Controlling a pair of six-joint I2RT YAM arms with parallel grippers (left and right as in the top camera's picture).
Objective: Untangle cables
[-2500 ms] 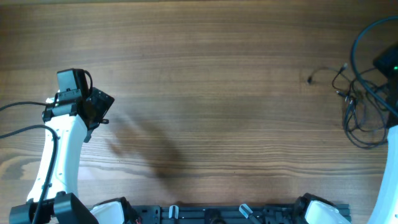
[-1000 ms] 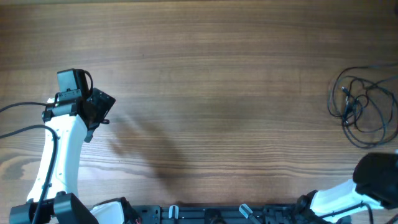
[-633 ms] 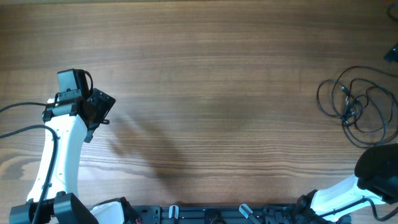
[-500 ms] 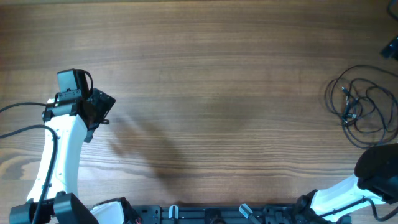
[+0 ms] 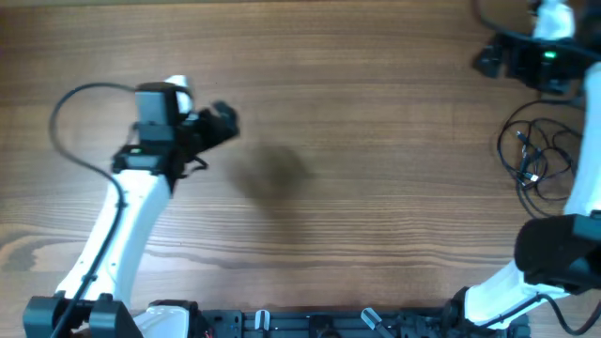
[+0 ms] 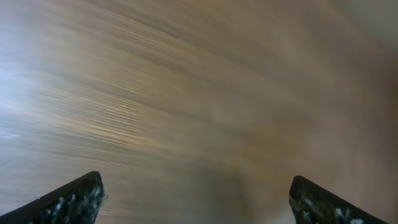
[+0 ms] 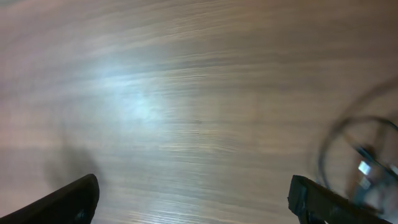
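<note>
The cables [image 5: 529, 161] lie as a loose tangle of thin black loops with small silvery plugs at the table's right edge. In the right wrist view they show only as a blurred dark loop [image 7: 367, 163] at the right side. My right gripper [image 5: 488, 60] hovers at the far right corner, beyond the tangle and pointing left, open and empty [image 7: 196, 204]. My left gripper [image 5: 223, 118] is left of the table's middle, far from the cables. It is open [image 6: 199, 205] with only bare wood between its fingers.
The wooden table [image 5: 357, 113] fills the view. The right arm's white link [image 5: 587, 141] runs down the right edge beside the tangle. A black rail with both arm bases [image 5: 319, 324] lines the near edge.
The left arm has swung away from the left edge, up and toward the middle. The right arm has come into view at the far right corner. The cable loops have shifted slightly.
</note>
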